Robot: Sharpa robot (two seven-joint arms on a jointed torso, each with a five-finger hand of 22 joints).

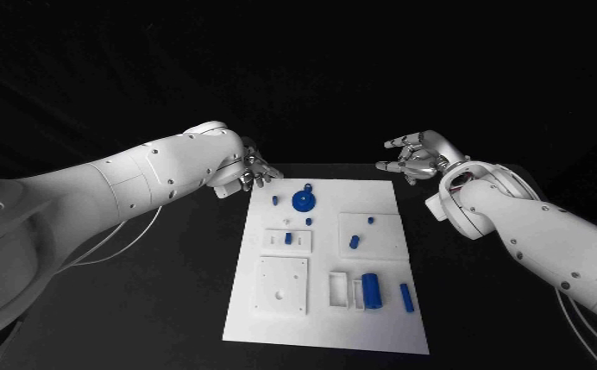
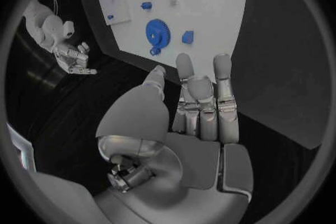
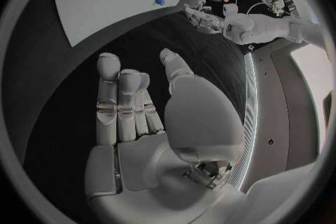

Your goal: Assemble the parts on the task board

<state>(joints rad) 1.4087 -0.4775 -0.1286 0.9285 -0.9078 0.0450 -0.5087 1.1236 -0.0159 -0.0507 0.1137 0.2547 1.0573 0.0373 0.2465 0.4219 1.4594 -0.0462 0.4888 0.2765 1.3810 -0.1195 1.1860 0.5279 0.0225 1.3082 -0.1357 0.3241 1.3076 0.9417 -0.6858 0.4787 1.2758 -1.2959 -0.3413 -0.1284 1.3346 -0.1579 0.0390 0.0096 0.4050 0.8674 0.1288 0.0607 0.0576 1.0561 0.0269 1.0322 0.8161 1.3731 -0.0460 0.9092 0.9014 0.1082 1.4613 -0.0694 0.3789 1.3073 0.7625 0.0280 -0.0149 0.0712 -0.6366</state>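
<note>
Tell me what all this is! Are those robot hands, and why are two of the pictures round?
Yes, it is a robot with two white arms, each ending in a silver hand. The square picture comes from a camera on its head, looking down at a black table. There you see the left hand and the right hand, both above the table near the far end of a white task board. The round pictures come from cameras at its wrists, looking along each hand from behind. On the board lie small blue parts, such as a gear and a cylinder. Both hands are open and hold nothing.
</note>
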